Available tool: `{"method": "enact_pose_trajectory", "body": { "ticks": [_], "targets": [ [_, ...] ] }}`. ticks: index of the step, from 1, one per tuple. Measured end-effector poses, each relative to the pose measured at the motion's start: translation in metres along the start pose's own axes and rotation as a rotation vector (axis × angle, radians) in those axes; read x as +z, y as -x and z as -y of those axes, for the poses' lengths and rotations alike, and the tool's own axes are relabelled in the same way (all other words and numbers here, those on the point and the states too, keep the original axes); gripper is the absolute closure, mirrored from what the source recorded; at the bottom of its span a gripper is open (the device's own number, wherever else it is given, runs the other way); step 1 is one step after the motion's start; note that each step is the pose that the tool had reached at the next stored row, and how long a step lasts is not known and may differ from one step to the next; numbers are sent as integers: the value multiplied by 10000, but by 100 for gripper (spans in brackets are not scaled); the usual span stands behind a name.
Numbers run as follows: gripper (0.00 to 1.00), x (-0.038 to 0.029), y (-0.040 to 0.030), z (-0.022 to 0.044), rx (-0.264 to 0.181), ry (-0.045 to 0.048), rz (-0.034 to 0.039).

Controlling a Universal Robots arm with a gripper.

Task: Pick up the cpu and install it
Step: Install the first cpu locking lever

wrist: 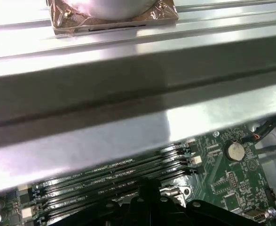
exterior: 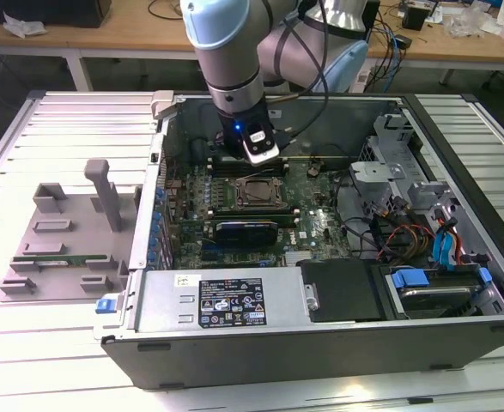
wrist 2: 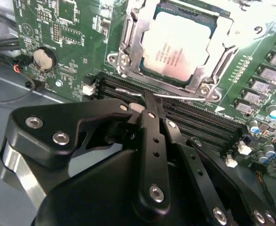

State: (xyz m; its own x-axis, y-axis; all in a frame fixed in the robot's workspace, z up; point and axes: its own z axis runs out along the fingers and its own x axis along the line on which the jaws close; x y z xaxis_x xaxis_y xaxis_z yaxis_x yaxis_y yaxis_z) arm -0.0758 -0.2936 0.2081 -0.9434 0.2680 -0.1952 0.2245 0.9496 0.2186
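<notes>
The cpu lies flat in the motherboard socket, its silver-grey top plate framed by the metal load bracket; in the exterior view the cpu sits mid-board inside the open computer case. My gripper is shut, its black fingers pressed together just outside the socket's edge. The tips rest at the thin silver socket lever, above the black memory slots. I see nothing held between the fingers. In the first wrist view the gripper points down at the memory slots.
The case's metal wall stands close beside the wrist. A coin battery, cables, drive bays and the power supply crowd the case. A grey fixture holding a green memory stick lies at the exterior view's left.
</notes>
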Motion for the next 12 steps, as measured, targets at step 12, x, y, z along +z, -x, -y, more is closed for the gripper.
{"method": "enact_pose_trajectory", "body": {
  "ticks": [12],
  "targets": [
    [89,-113,13,-44,1,-18,36]
  ]
}}
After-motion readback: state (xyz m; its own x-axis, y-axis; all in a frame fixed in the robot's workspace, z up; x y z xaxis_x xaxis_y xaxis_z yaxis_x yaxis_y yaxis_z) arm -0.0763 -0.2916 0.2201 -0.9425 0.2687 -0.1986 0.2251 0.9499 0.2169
